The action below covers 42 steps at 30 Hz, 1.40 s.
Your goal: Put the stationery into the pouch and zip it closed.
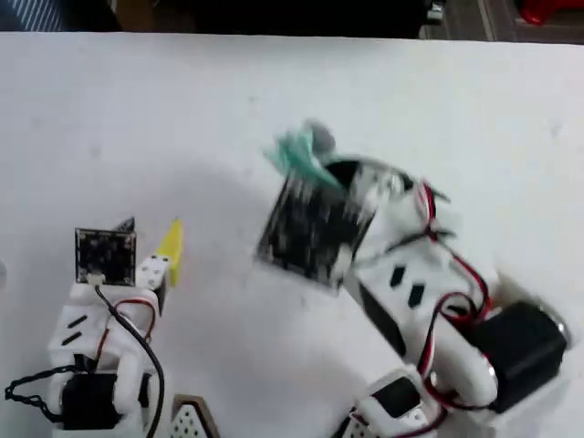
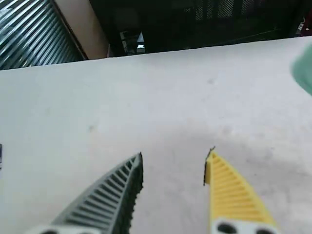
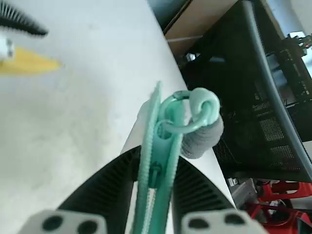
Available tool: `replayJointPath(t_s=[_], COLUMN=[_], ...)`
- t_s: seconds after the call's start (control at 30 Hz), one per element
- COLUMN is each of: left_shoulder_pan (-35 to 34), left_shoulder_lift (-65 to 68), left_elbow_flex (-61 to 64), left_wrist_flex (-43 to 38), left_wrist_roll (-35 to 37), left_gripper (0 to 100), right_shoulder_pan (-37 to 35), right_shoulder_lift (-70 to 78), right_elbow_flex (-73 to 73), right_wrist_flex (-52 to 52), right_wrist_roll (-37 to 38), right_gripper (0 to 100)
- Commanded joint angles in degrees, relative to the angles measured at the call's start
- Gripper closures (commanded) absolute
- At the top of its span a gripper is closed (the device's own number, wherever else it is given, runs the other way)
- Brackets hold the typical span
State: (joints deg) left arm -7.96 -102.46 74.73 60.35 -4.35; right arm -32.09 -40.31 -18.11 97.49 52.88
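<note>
Plainly, the right gripper [image 3: 155, 168] is clamped on the teal pouch [image 3: 157, 127] - its 2 black ribbed fingers [image 3: 109, 183] press against either side of the thin, edge-on fabric along the zip. A teal ring [image 3: 181, 116] hangs at the pouch's far end, with a grey fuzzy tassel [image 3: 202, 139] looped through it. From above, the pouch [image 1: 297, 155] sits near the middle of the white table [image 1: 137, 109], at the tip of the right arm, which comes in from the lower right. Whether the pouch touches the table cannot be told.

The left gripper [image 2: 173, 163] is at the table's lower left, well apart from the pouch. Its 2 fingers - 1 grey [image 2: 114, 195], 1 yellow [image 2: 231, 195] - are spread apart, with bare table between them.
</note>
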Motion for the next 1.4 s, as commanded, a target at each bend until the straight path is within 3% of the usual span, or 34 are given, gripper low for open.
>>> replayJointPath(t_s=[0.0, 0.2, 0.47, 0.57, 0.77, 0.97, 1.1, 1.23, 1.37], left_shoulder_pan=[-3.12, -5.14, -4.09, -0.04, 16.04, 24.04, 24.75, 24.75, 23.69], left_shoulder_lift=[0.13, 0.13, 0.13, 0.13, 0.13, 0.13, 0.13, 0.31, 0.31], left_elbow_flex=[0.53, 3.16, 7.91, 10.81, 13.36, 11.78, 5.89, 1.76, 2.55], left_wrist_flex=[-3.34, -4.40, -6.59, -9.58, -9.67, -9.76, -10.11, -12.75, -14.51], left_wrist_roll=[0.97, 1.05, 1.05, 1.05, 0.53, 0.53, 0.53, 0.97, 2.11], left_gripper=[78, 78, 78, 78, 78, 78, 78, 78, 79], right_shoulder_pan=[-0.48, -0.57, -0.40, -1.10, -2.51, -1.10, -1.45, -3.74, -4.79], right_shoulder_lift=[-11.21, -21.23, -27.47, -30.02, -31.78, -31.69, -31.78, -31.34, -24.31], right_elbow_flex=[14.77, 32.26, 43.96, 46.86, 49.32, 49.49, 49.32, 49.32, 45.45], right_wrist_flex=[0.92, 0.66, 0.84, 0.75, -1.01, -1.80, -1.89, -2.33, -13.93], right_wrist_roll=[10.90, 20.84, 24.53, 24.62, 24.26, 24.53, 25.49, 36.31, 37.19], right_gripper=[98.1, 98.1, 98.1, 98.1, 98.1, 98.1, 98.1, 98.1, 98.2])
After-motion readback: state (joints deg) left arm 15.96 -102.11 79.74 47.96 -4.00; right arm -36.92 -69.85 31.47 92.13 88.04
